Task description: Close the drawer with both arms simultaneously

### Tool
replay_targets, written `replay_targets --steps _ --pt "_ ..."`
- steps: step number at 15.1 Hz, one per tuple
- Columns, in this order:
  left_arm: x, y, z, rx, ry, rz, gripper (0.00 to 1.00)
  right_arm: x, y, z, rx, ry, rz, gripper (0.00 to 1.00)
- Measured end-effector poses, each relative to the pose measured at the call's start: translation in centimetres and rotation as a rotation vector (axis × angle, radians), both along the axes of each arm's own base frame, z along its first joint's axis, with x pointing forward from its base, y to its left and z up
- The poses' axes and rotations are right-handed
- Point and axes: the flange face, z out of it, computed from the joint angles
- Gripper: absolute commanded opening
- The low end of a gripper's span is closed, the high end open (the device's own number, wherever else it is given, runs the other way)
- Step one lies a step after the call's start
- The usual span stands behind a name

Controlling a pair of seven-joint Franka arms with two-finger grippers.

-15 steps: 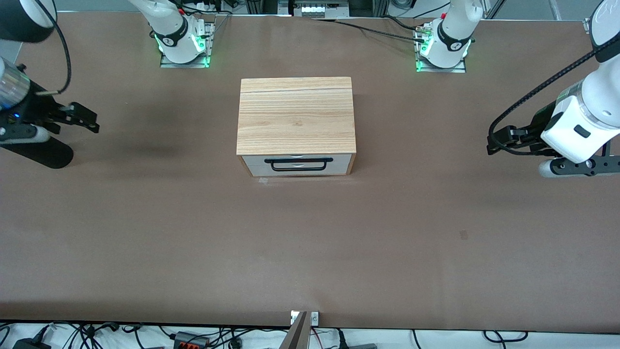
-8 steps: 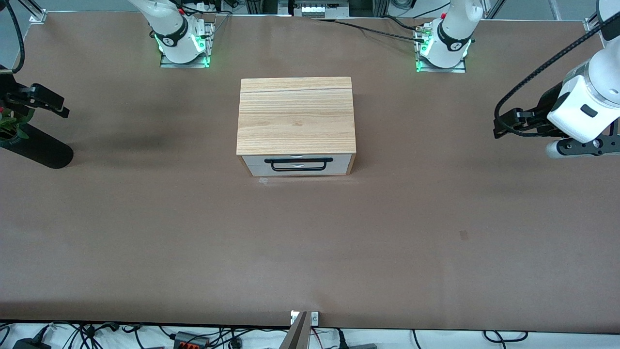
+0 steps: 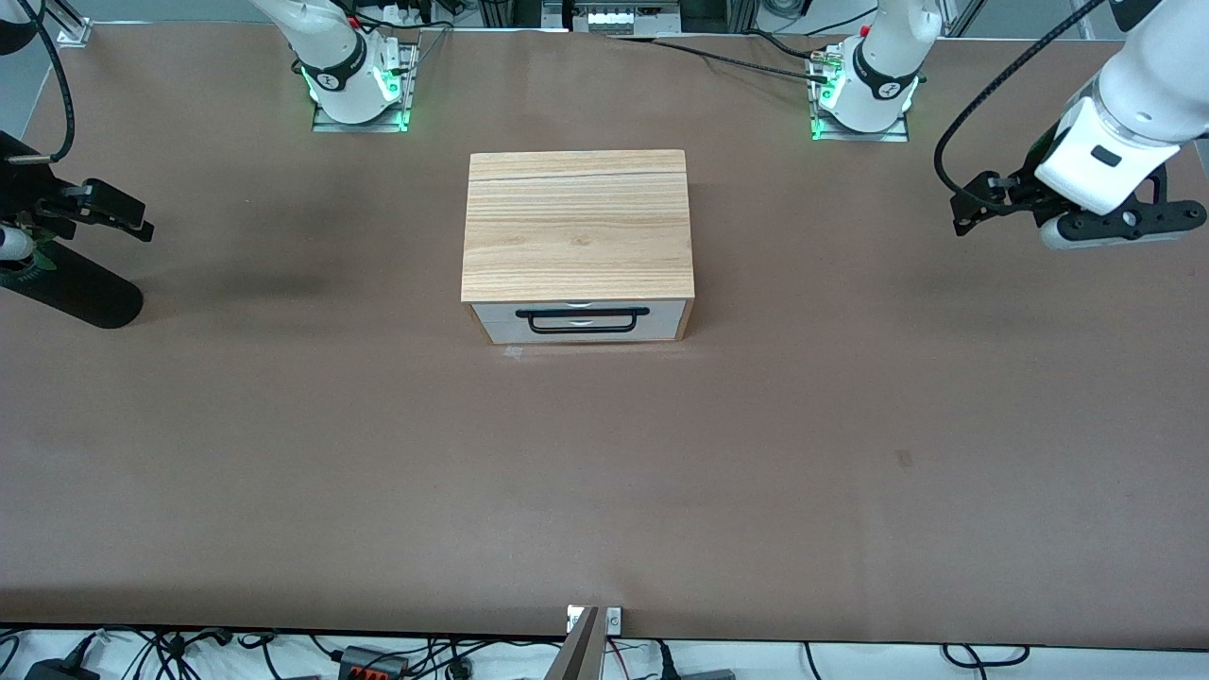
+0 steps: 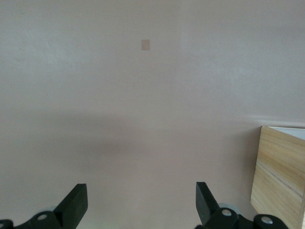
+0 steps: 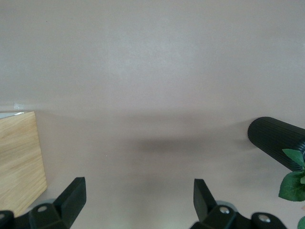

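Observation:
The light-wood cabinet (image 3: 577, 223) stands mid-table. Its drawer (image 3: 581, 324), a white front with a black bar handle (image 3: 582, 319), faces the front camera and looks pushed in flush. My left gripper (image 3: 973, 203) hangs open and empty in the air over the left arm's end of the table, well apart from the cabinet. Its own view shows its fingertips (image 4: 76, 198) spread over bare table and a cabinet corner (image 4: 281, 171). My right gripper (image 3: 132, 222) hangs open and empty over the right arm's end. Its own view shows its spread fingertips (image 5: 75, 191) and a cabinet corner (image 5: 19, 157).
A black ribbed cylinder (image 3: 76, 297) stands at the right arm's end of the table, under the right gripper; it also shows in the right wrist view (image 5: 274, 140) with green leaves (image 5: 293, 183). A small dark mark (image 3: 904, 458) is on the brown table.
The left gripper has moved toward the bases' side. The right gripper pulled out toward its table end, then came slightly back. The cabinet and drawer have not moved.

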Motion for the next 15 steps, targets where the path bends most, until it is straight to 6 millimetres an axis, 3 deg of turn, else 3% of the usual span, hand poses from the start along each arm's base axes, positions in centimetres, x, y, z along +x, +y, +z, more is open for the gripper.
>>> replay_targets --steps 10,15 --pt "0.0 0.2 -0.5 -0.001 -0.019 -0.004 1.0 0.2 1.2 0.4 -0.001 -0.009 0.017 1.0" --pt "0.3 0.6 -1.1 -0.027 -0.003 -0.093 1.0 0.2 1.3 0.4 -0.001 -0.009 0.018 1.0"
